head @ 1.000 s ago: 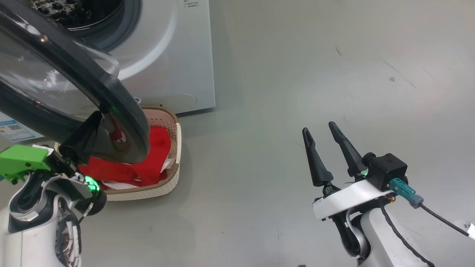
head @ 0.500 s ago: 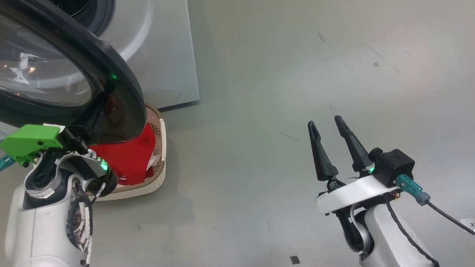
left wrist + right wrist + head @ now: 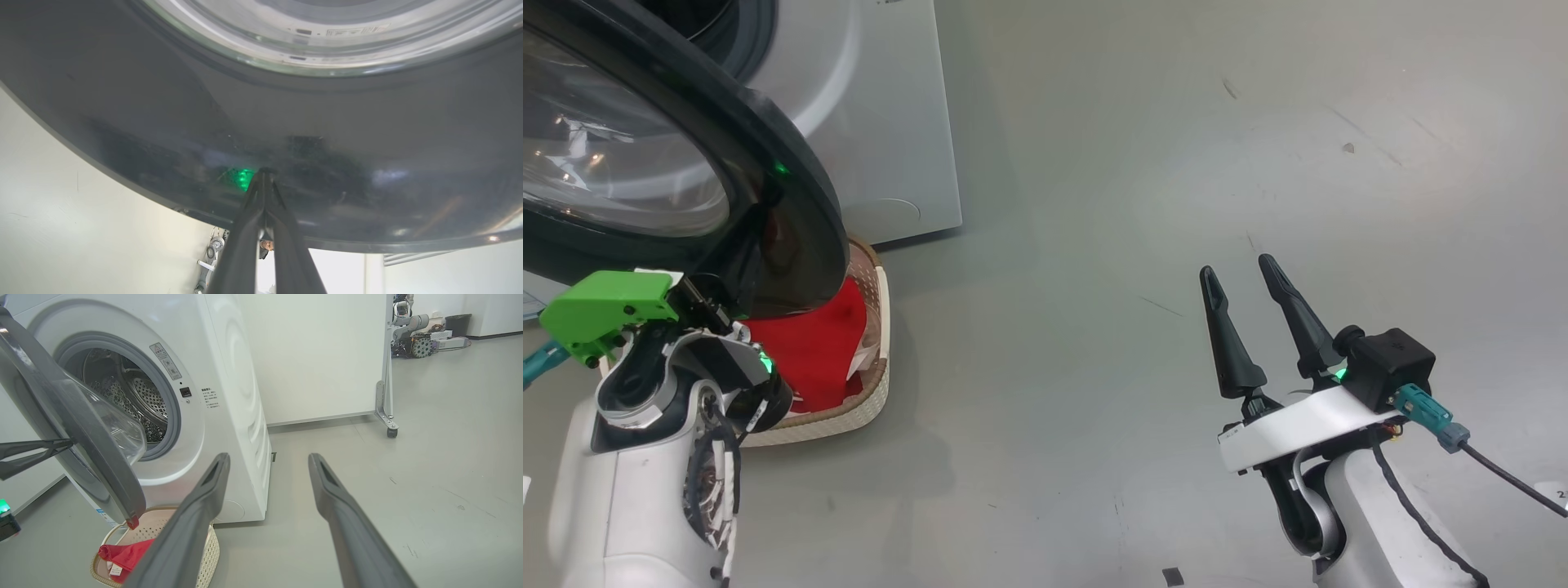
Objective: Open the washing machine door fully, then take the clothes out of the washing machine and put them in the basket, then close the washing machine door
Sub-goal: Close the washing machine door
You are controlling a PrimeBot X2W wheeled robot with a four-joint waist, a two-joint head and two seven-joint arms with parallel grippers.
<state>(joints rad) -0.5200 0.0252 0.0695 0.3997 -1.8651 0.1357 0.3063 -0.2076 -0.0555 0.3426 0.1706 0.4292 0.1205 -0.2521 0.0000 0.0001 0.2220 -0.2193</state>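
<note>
Washing machine door (image 3: 367, 122) touches left tool (image 3: 264, 172) tips

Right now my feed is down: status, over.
Left gripper, jaws shut, tips against washing machine door. Right gripper, jaws open, idle. Clothes in basket, under door's lower edge.

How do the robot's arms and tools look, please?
The left tool and the right tool each have two long dark tapering fingers. Both arms are glossy white with a green wrist light. The right wrist bears a black box and a teal plug with a black cable; the left, a bright green block.
</note>
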